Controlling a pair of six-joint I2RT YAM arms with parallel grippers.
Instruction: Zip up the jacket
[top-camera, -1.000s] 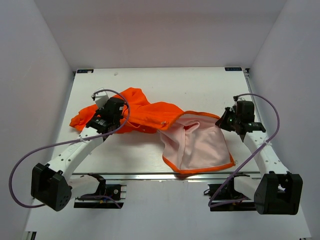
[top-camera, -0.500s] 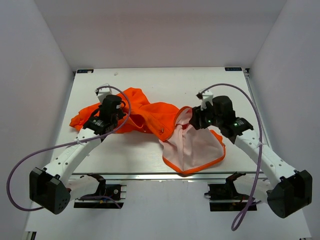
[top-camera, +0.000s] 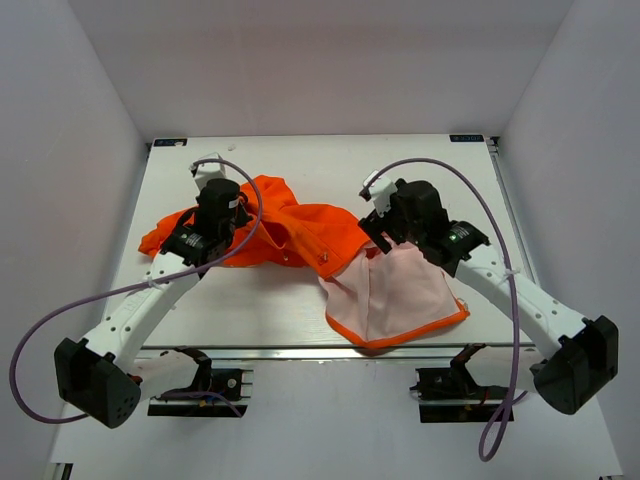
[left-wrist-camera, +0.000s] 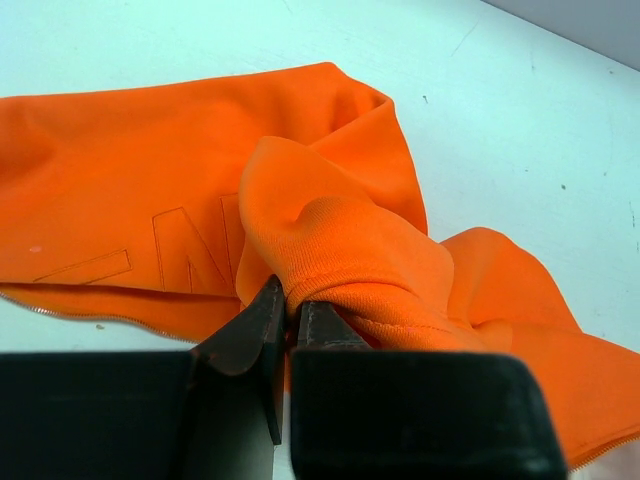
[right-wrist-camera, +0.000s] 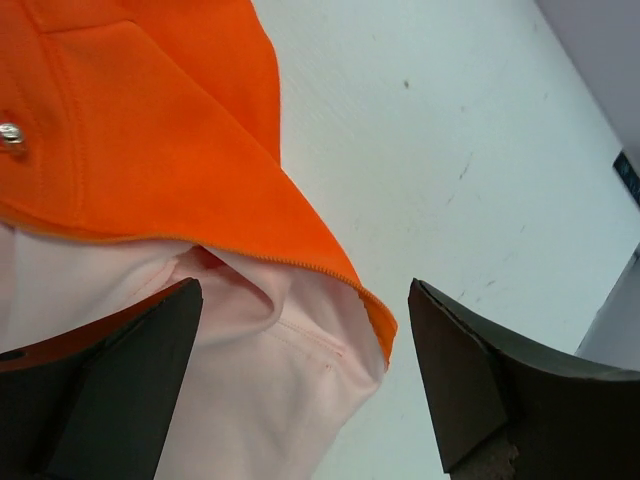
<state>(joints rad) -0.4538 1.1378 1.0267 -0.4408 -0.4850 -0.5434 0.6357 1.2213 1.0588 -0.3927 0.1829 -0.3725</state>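
Clearly the jacket (top-camera: 300, 235) is not ready for zipping: it lies crumpled on the table (top-camera: 250, 300), the orange side bunched at its left and middle, the pink lining (top-camera: 400, 295) turned up at its right. The left gripper (left-wrist-camera: 290, 305) is at the left part of the jacket and is clamped on a thick fold of orange fabric. The right gripper (right-wrist-camera: 305, 290) hovers over the far edge of the pink lining, where it meets the orange. Its jaws are spread wide with nothing between them but air above the cloth. The step in hand, I think, is to take the front edge and spread the jacket flat. To do this well, the right gripper should come down on the hem with the zipper teeth (right-wrist-camera: 300, 250), not on the loose lining, which would only slip and fold. The left gripper should keep its grip, so that a gentle pull flattens the cloth. Compared with one second ago, the right gripper has travelled from the right edge of the pink lining to above its far edge. The pink flap is about as wide as before, and the left gripper has moved slightly toward the jacket's far side.
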